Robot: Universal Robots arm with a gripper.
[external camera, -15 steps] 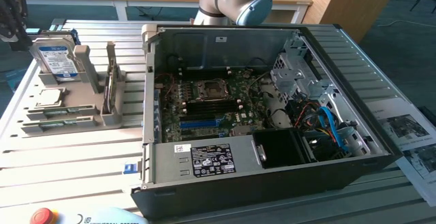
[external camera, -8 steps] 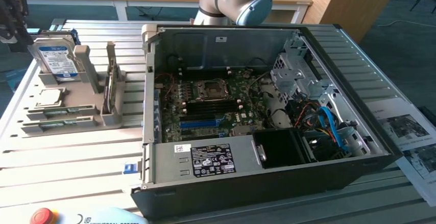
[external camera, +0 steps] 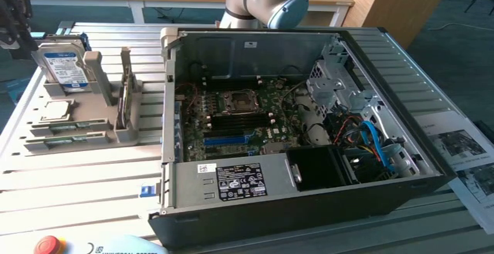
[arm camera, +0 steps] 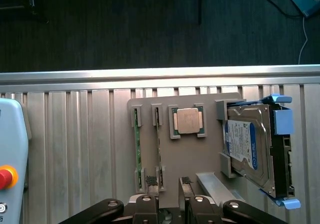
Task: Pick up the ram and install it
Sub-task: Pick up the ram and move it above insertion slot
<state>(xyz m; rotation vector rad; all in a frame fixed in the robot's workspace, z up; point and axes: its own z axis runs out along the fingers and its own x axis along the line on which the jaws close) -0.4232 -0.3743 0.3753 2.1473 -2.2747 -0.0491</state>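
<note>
The gripper (arm camera: 168, 185) is hovering, fingers (arm camera: 150, 181) parted and empty, at the edge of the grey holder (arm camera: 192, 154), well clear of the ram (arm camera: 159, 144); the pendant (external camera: 124, 245) is showing "UNIVERSAL ROBOTS"

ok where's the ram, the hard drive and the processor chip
ram (arm camera: 136, 149), wrist view, green edge of the outer stick
hard drive (arm camera: 242, 144), wrist view, its blue label
processor chip (arm camera: 187, 120), wrist view, its silver lid

Green, blue, silver
Showed green ram (arm camera: 136, 149), blue-labelled hard drive (arm camera: 247, 149), grey holder (arm camera: 190, 159), ribbed silver counter (arm camera: 75, 144).
</note>
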